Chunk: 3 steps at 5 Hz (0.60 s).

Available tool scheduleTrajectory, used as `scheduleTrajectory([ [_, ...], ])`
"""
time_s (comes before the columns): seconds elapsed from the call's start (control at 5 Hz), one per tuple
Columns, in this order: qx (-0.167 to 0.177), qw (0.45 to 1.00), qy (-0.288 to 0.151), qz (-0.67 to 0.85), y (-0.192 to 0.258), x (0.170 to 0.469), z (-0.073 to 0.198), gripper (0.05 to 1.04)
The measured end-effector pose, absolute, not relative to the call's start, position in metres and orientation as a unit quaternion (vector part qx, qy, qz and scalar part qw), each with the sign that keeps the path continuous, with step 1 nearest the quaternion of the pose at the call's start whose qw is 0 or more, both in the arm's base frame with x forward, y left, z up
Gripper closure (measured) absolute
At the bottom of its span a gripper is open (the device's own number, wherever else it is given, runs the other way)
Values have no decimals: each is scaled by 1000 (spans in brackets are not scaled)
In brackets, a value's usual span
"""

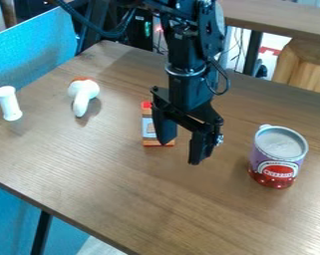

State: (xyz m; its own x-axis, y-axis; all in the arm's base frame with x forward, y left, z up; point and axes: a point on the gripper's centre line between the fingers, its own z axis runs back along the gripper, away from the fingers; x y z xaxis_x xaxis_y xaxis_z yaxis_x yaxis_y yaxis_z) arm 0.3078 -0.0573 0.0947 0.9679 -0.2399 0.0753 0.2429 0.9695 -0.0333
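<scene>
The pincer [181, 152] hangs open, holding nothing, over the desk [122, 191], nearest the orange carton [149, 128] at ten o'clock; at three, a can [276, 158] stands, its broad base likely steadying it.

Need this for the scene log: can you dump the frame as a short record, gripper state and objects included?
gripper: black two-finger gripper, fingers apart, nothing between them
nearest_thing: orange box with red top, partly hidden behind the gripper; contact can't be told
image_right: purple and red can, upright
image_left: white spool-like piece with flared ends
between_spool_and_box: white bulbous piece with an orange patch, narrow end toward the camera
surface: brown wood-grain table
</scene>
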Motion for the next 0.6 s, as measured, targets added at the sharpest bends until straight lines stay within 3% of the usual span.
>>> scheduleTrajectory([
  [0.2, -20, 992, -19, -124, -57, 306, 87, 83],
  [0.4, -42, 988, 31, -146, -45, 306, 95, 83],
  [0.6, -45, 977, 42, -202, -20, 313, 105, 83],
])
